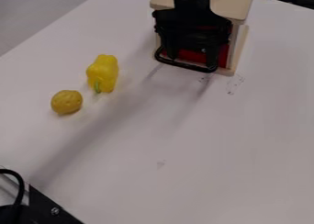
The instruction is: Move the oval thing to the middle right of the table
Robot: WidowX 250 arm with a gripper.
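While soft shadows stripe its smooth, matte top, the pale table spreads widest of all, its straight far-left edge slanting down from the top of the view. Near the far side stands a box of light, flat-planed wood, square-cornered, with red inside. In front of it hangs the hard black gripper, its fingers apart with nothing between them. A black bracket juts in at the lower left corner. Well to the left of the gripper lies a glossy, lobed yellow pepper (its green stem points nearer the camera). Smallest is the oval thing, dull yellow and lumpy, just beside the pepper on the table's left; from it, bare tabletop runs broadly across to the middle right.
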